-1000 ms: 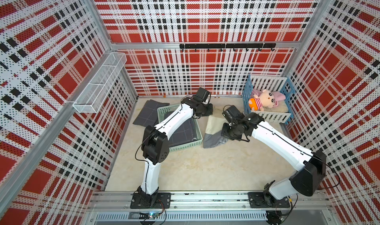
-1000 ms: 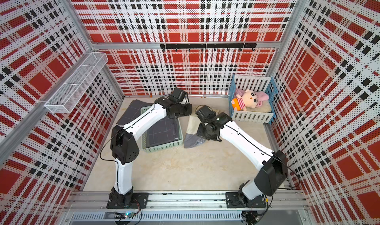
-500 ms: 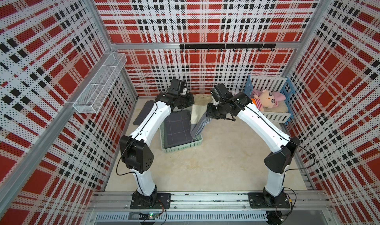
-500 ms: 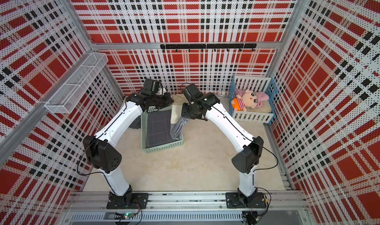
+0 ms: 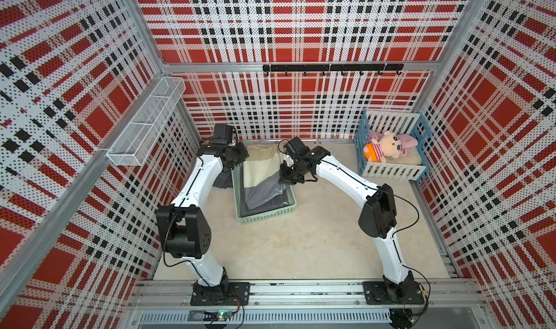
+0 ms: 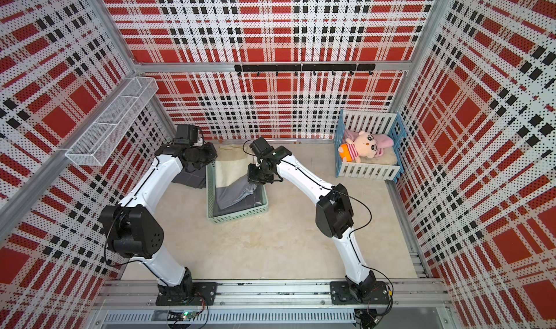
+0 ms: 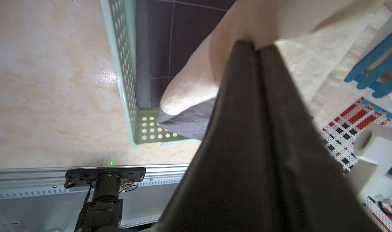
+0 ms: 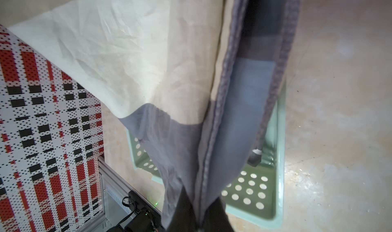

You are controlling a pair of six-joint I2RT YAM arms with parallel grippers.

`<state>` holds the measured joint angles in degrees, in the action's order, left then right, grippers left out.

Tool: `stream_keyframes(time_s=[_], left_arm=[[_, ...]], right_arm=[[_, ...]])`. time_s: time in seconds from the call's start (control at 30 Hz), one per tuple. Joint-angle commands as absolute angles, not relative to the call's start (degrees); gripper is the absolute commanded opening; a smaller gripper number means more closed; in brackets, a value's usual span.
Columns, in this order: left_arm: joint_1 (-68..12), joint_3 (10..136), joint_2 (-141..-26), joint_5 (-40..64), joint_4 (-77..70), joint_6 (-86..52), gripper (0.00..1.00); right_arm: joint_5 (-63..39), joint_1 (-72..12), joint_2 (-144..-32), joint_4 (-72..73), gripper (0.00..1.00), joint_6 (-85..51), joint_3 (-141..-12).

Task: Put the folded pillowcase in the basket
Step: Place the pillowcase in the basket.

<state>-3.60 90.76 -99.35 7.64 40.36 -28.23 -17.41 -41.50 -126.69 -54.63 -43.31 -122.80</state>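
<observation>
— Pillowcase (image 5: 260, 171) first: where is it hanging?

— Stretched between the two arms, over the far half of the mint-green basket (image 5: 267, 218). The cream part is held high and the grey band sags down inside the walls. I can't tell whether it touches the dark checked cloth (image 7: 180, 29) lying on the bottom.

— So which step is this?

— The lowering, I'd judge. It's over the crate but not let go.

— And the jaws?

— The left gripper (image 7: 256, 46) is pinched tight on the cream edge; the cloth comes straight off its tips. The right gripper (image 8: 199, 217) is clamped on the grey hem, by the basket wall on its own side.

— What does the next move need?

— Both arms coming down and toward the near end together, so the cloth settles within the rim rather than draping over the far wall. Then both let go. It's limp stuff; if one releases early, I'd expect it to slump sideways.

— That other dark cloth (image 5: 224, 182)?

— Folded on the floor just beside the basket, under the left arm.
</observation>
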Motion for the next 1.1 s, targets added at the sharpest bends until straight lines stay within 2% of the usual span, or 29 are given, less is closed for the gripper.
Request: stream_keyframes(time_s=[0.0,0.43,0.77,0.83,0.87,0.9,1.0,1.03,1.07], left_arm=[[-3.1,89.7,-103.7,5.8,37.1,-26.4,0.00],[-1.7,89.2,-104.9,-2.8,38.0,-28.4,0.00],[-1.0,88.1,-108.2,-1.6,39.2,-28.8,0.00],[-1.1,88.3,-109.5,-1.5,39.2,-28.2,0.00],[-1.1,88.7,-110.0,-1.3,39.4,-28.2,0.06],[-1.1,89.0,-110.0,-1.2,39.5,-28.0,0.11],[-1.5,91.1,-108.9,-2.4,40.2,-28.0,0.32],[-1.7,92.1,-108.2,-3.4,40.9,-28.0,0.43],[-1.8,93.1,-107.5,-3.9,41.7,-27.6,0.47]], right_arm=[[-18.0,-41.3,-127.1,-51.3,0.00,-41.5,-122.4],[-16.8,-41.1,-126.4,-49.4,0.00,-40.8,-112.8],[-16.4,-41.1,-129.3,-51.2,0.00,-39.8,-114.7],[-16.3,-41.2,-129.3,-52.2,0.27,-39.5,-115.4],[-15.9,-41.2,-129.0,-52.6,0.42,-39.5,-115.6],[-15.1,-41.3,-128.3,-53.2,0.52,-39.2,-115.9],[-11.2,-41.5,-125.7,-56.3,0.65,-38.7,-117.2],[-9.9,-41.5,-124.9,-58.0,0.67,-38.4,-117.9],[-8.2,-41.5,-124.0,-59.5,0.69,-38.4,-118.2]])
